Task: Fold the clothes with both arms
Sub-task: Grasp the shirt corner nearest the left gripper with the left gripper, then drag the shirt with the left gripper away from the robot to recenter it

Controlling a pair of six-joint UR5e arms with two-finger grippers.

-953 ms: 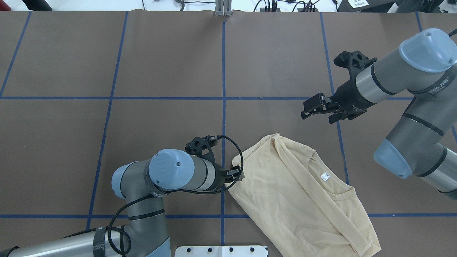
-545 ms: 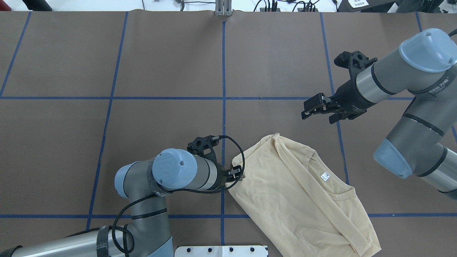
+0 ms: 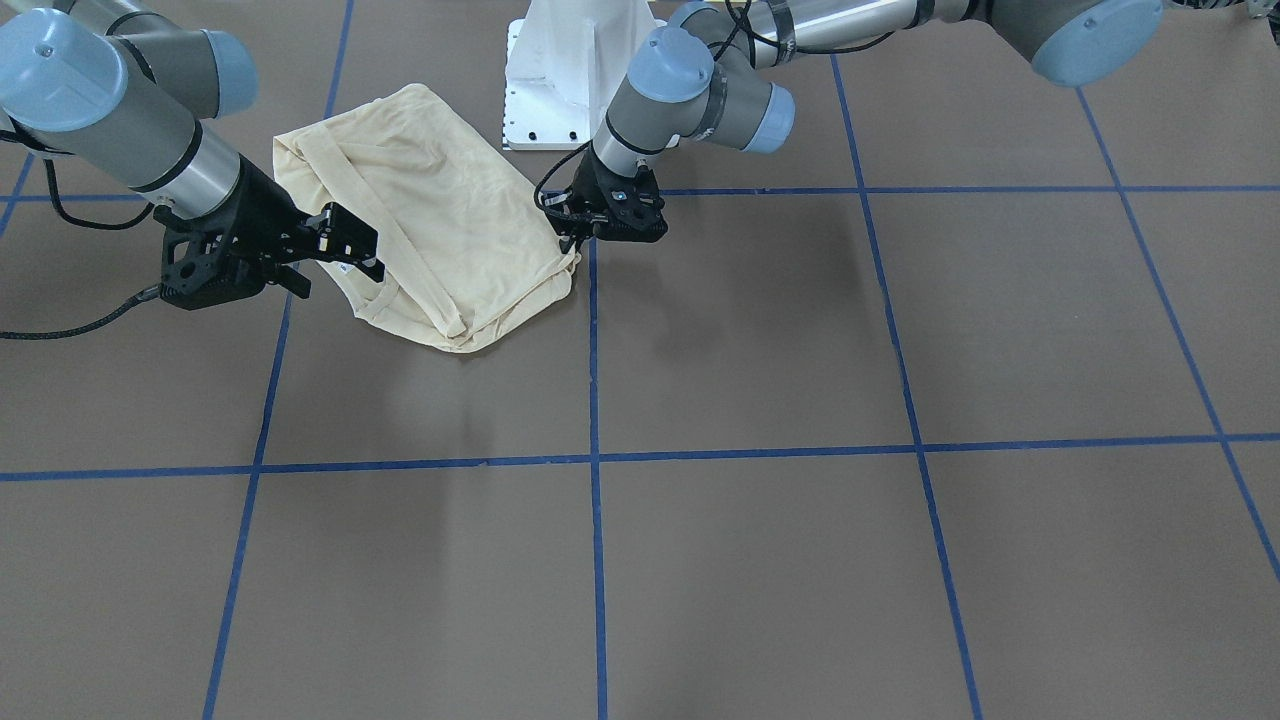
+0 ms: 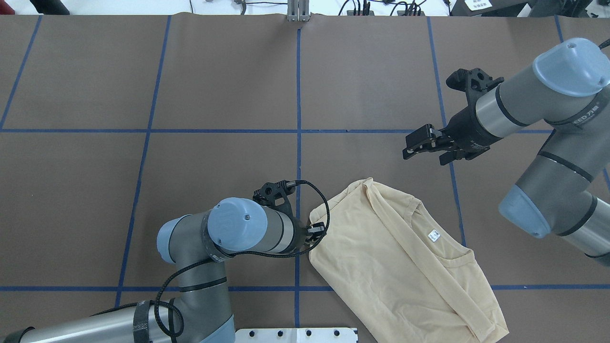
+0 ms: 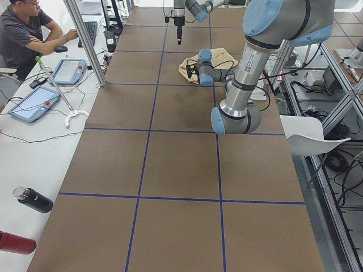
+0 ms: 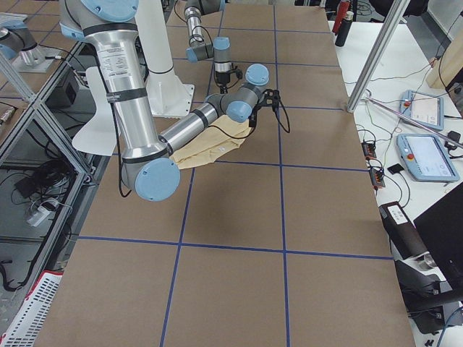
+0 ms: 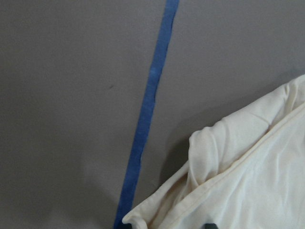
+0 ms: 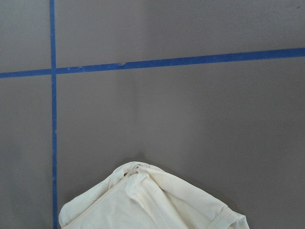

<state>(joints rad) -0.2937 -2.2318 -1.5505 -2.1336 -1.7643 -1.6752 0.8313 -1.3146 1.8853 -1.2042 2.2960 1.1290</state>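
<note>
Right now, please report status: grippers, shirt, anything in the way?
Left gripper at edge of shirt, grip unclear. Right gripper open, empty, apart from it. Shirt partly folded on table. No obstacle seen.

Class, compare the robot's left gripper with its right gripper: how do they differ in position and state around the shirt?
The left gripper sits low against the edge of the shirt, touching cloth; the right gripper is raised over the table, apart from the shirt. The right gripper's jaws stand open; the left gripper's are nearly closed. Both are black two-finger grippers.
</note>
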